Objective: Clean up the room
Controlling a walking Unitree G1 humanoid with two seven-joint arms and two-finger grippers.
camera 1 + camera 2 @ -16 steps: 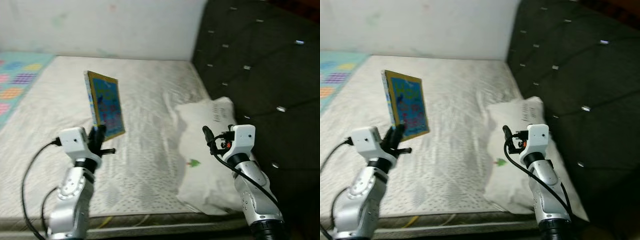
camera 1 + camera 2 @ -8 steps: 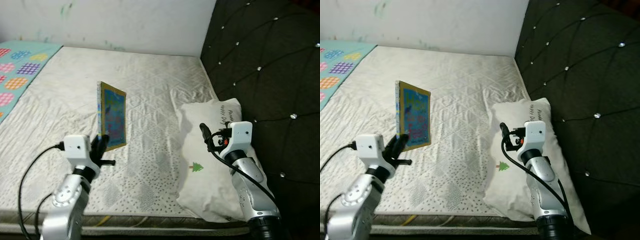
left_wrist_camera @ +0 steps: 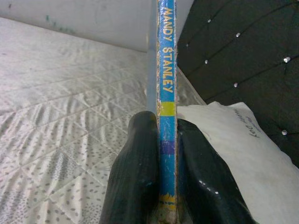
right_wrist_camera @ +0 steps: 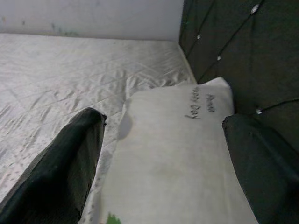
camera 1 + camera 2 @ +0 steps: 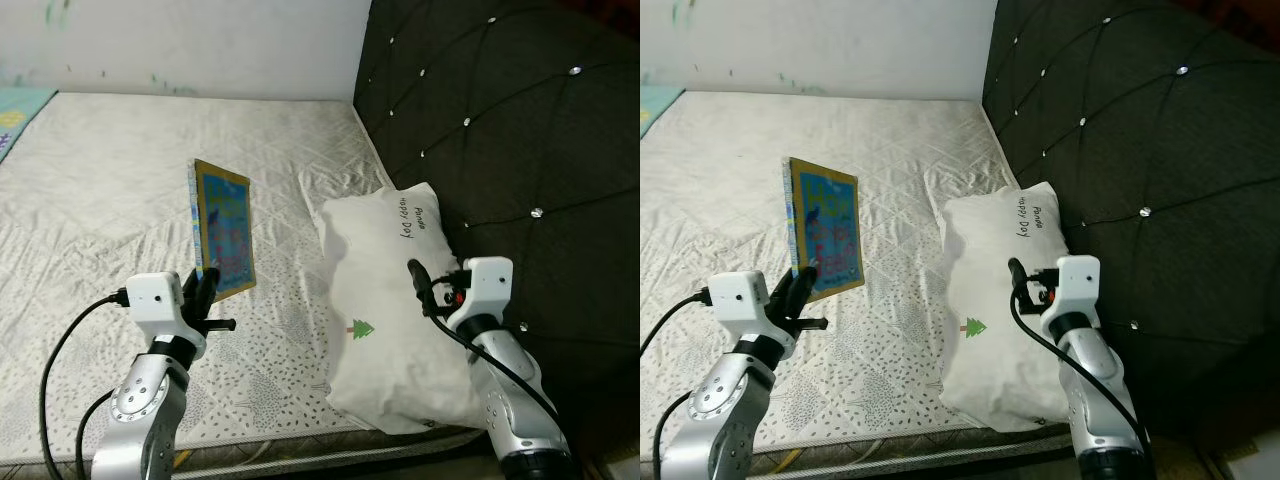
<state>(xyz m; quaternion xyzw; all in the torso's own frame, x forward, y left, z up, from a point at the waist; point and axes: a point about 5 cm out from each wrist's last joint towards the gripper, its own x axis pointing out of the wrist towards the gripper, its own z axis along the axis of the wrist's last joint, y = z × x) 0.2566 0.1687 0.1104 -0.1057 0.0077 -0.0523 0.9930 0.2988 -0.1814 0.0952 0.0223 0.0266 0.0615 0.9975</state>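
Pinching a thin picture book (image 5: 222,227) by its lower edge, the left gripper (image 5: 203,290) holds it upright and clear of the mattress (image 5: 110,180), its 2 fingers (image 3: 140,172) closed flat on either side of the spine, as the left wrist view shows. Because the grip sits low and the book stands tall above it, the load is top-heavy, so I judge the carry is best done slowly, with the wrist kept level to stop the book from levering out between the pads. Beyond the book lies bare quilted mattress running to the wall, and off to the gripper's right sits a white pillow (image 5: 395,290) against the dark tufted headboard (image 5: 500,150). The right gripper (image 5: 413,278) hovers over that pillow with its 2 fingers (image 4: 60,168) spread wide and nothing between them, so it could steady the book's free edge if the hold slips. No shelf or bin is in sight, so where the book should go cannot be told; turning gently to look for one seems the sensible next move.
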